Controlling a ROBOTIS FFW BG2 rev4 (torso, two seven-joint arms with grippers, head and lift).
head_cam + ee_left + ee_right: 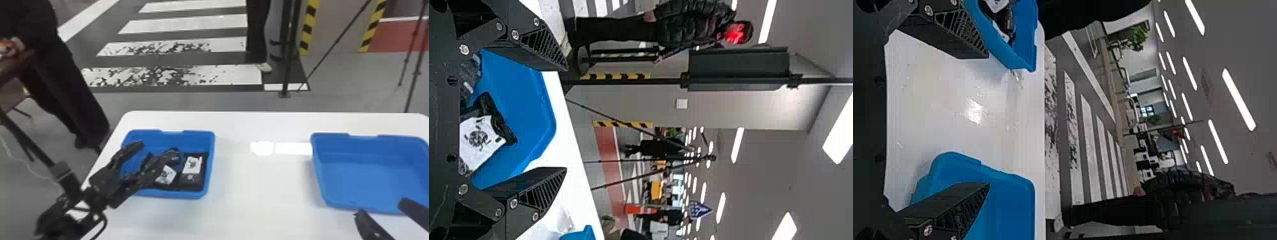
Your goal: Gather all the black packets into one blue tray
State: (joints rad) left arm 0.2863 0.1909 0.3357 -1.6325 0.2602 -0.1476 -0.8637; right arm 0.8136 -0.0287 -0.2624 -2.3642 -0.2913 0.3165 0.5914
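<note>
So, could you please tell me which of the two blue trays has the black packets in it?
The left-hand tray in the head view: black packets with white labels lie inside it, near the left claw. The right-hand tray shows bare blue floor.

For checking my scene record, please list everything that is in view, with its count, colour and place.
Table: one, white, in front of robot
Left tray: one, blue, table's left side
Right tray: one, blue, table's right side
Packets: at least two, black, white labels, in left tray
Stands: at least two, dark, beyond table
Floor stripes: several, white, beyond table
Left gripper: one, black, open, at left tray
Right gripper: one, black, open, near right tray
</note>
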